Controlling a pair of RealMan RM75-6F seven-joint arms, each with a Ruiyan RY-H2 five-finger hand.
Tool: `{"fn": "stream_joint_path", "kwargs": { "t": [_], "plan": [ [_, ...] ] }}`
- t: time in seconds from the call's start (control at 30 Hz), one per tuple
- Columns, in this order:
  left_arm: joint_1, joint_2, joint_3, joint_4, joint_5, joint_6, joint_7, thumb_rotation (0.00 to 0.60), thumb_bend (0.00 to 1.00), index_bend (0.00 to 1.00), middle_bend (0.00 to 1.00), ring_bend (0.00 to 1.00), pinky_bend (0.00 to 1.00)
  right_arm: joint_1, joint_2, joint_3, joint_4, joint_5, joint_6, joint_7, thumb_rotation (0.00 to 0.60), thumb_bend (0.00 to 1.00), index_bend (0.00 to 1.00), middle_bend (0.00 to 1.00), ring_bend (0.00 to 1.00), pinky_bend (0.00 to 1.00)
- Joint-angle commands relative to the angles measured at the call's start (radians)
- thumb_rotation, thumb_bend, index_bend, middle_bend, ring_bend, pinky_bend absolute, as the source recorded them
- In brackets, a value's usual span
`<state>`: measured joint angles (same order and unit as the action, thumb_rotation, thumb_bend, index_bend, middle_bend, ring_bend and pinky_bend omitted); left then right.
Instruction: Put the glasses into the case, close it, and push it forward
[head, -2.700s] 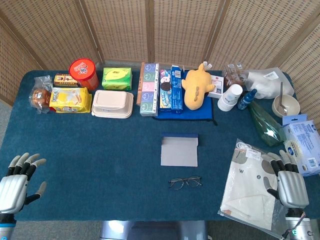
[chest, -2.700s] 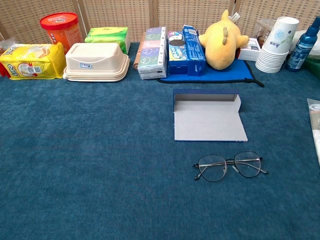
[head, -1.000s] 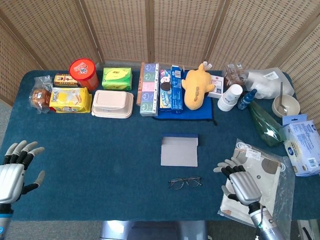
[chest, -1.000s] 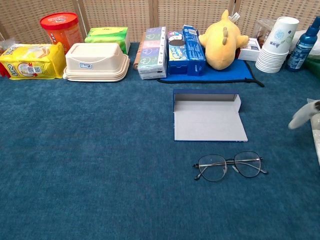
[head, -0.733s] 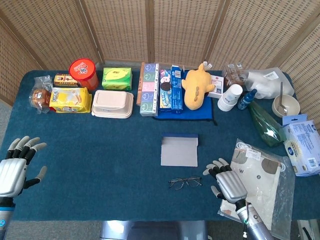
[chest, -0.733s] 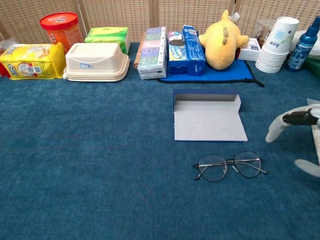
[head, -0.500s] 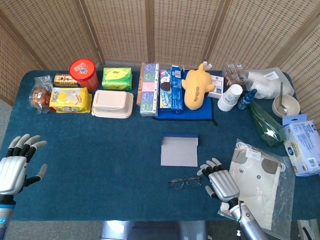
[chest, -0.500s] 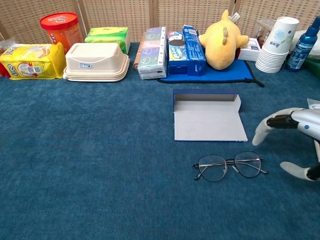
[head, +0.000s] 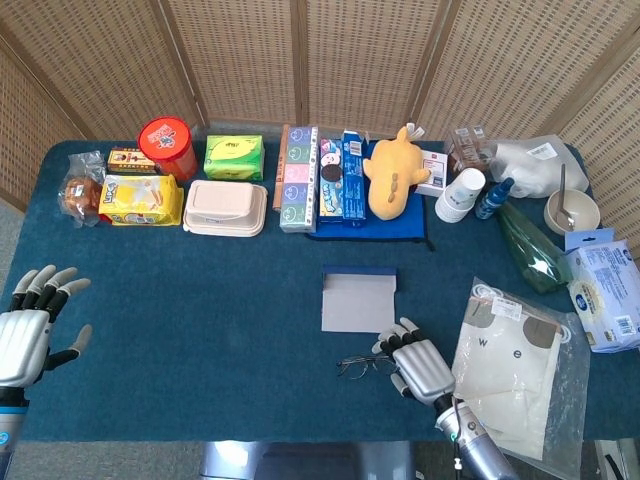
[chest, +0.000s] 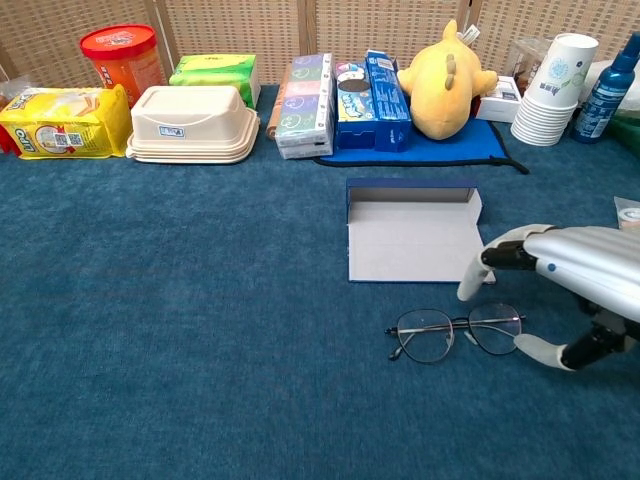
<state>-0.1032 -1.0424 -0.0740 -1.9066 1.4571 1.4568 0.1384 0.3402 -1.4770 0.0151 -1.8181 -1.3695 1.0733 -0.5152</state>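
The thin wire-framed glasses (chest: 458, 331) lie folded on the blue cloth, just in front of the open case (chest: 415, 238), which is navy outside and grey inside, its lid laid flat toward me. In the head view the glasses (head: 362, 366) sit below the case (head: 359, 298). My right hand (chest: 565, 276) hovers at the right end of the glasses with fingers spread, thumb low by the right lens, holding nothing; it also shows in the head view (head: 418, 369). My left hand (head: 28, 330) is open at the table's left edge, far from both.
A row of goods lines the back: red tub (head: 167, 145), yellow packet (head: 140, 199), white lunchbox (head: 226, 207), boxes (head: 300, 178), yellow plush (head: 392, 172), paper cups (head: 459, 193), bottle (head: 493, 198). A clear bag with cloth (head: 510, 375) lies right of my right hand.
My right hand has moved left off the clear bag to the right end of the glasses. The left hand has shifted slightly up. Glasses and case have not moved.
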Motion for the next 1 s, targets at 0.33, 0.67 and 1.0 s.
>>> {"fn": "stream_joint_path", "kwargs": {
  "t": [0.33,0.67,1.0],
  "plan": [
    [0.001,0.004,0.001,0.021,0.001,0.008,-0.030,0.600,0.34,0.22,0.15,0.06,0.00,0.025,-0.040,0.000,0.018,0.031,0.011,-0.071,0.600,0.37,0.25,0.23,0.14,0.11],
    [0.004,0.009,0.002,0.028,0.015,0.024,-0.050,0.600,0.34,0.22,0.15,0.06,0.00,0.025,-0.063,-0.019,0.026,0.033,0.028,-0.078,0.600,0.37,0.34,0.23,0.14,0.11],
    [0.019,0.013,0.000,0.045,0.036,0.065,-0.083,0.600,0.34,0.22,0.15,0.06,0.00,0.033,-0.099,-0.029,0.053,0.034,0.031,-0.090,0.600,0.37,0.36,0.23,0.14,0.11]
  ]
}}
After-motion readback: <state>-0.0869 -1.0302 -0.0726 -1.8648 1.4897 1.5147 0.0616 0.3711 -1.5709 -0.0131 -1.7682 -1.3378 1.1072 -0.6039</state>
